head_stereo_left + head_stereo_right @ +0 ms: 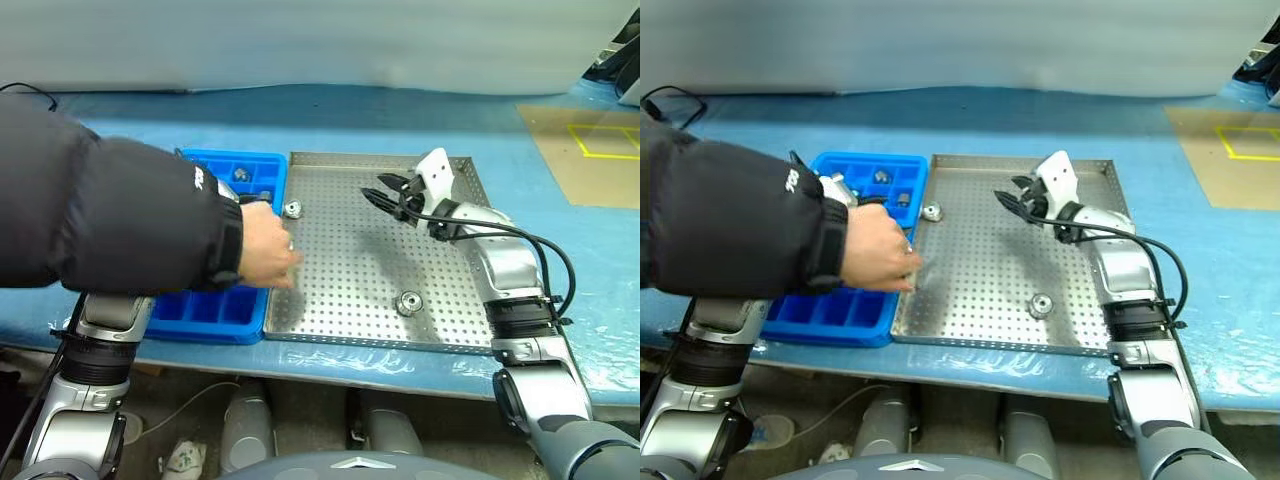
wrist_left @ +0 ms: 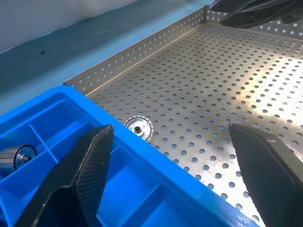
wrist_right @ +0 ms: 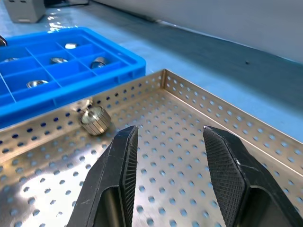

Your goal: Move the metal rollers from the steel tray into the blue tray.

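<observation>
Currently two metal rollers lie loose on the steel tray (image 1: 440,330): one roller (image 1: 293,209) near its far left edge, just beside the blue tray (image 1: 205,320), the other roller (image 1: 408,302) toward the near rim. More rollers (image 3: 38,83) sit in the blue tray's far compartments. Both trays rest side by side, touching, on the blue counter (image 1: 330,120). The right gripper (image 1: 385,193) hovers over the far part of the steel tray, jaws parted with nothing between them. The left gripper (image 2: 170,175) stands over the blue tray's edge, jaws spread wide and empty. A person's hand (image 1: 265,248) in a dark sleeve (image 1: 110,215) reaches across the blue tray to the steel tray's left edge.
</observation>
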